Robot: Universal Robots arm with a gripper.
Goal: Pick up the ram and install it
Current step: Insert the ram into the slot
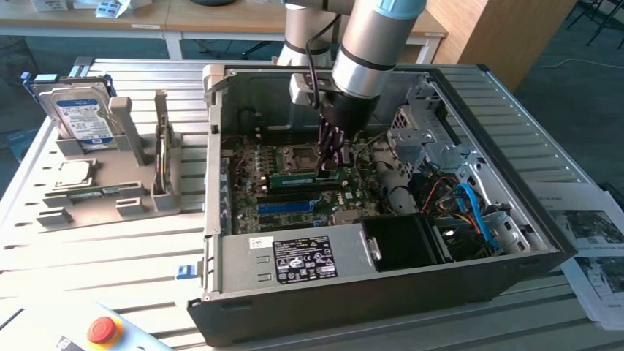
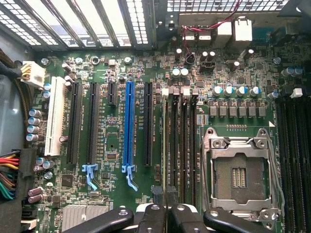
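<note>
Jaws drawn almost together, clamped on the top edge of the ram (image 1: 292, 176), low inside the open computer case (image 1: 390, 292). From the wrist, same grip on the ram (image 2: 167, 145) seen edge-on, lined up along the memory slot closest to the long black expansion slots of the motherboard (image 2: 112, 194); cannot tell whether already seated or just above the slot. Judged as the seating stage of the install. For a clean job: hold the stick upright and parallel to the slot, match notch to key, check for open white end latches (image 2: 185, 91), press straight down with even force at both ends, and steer clear of the bare processor socket (image 2: 240, 174) just beside the jaws, bent pins being the likely harm. Labels, from the exterior view's left: well apart from the jaws, hard drive (image 1: 83, 117) with a blue-and-white label, print too small to read, upright in a grey holder (image 1: 127, 124) on the worktop (image 1: 117, 252); nearer the jaws, on the power supply at the case front, small white barcode sticker (image 1: 259, 243) and black label (image 1: 304, 259) with white print and marks, not legible; well apart from the jaws toward the exterior view's right, printed sheets (image 1: 590, 234), text unreadable. On the board, tiny white lettering beside the blue slot (image 2: 129, 126), too fine to make out.
</note>
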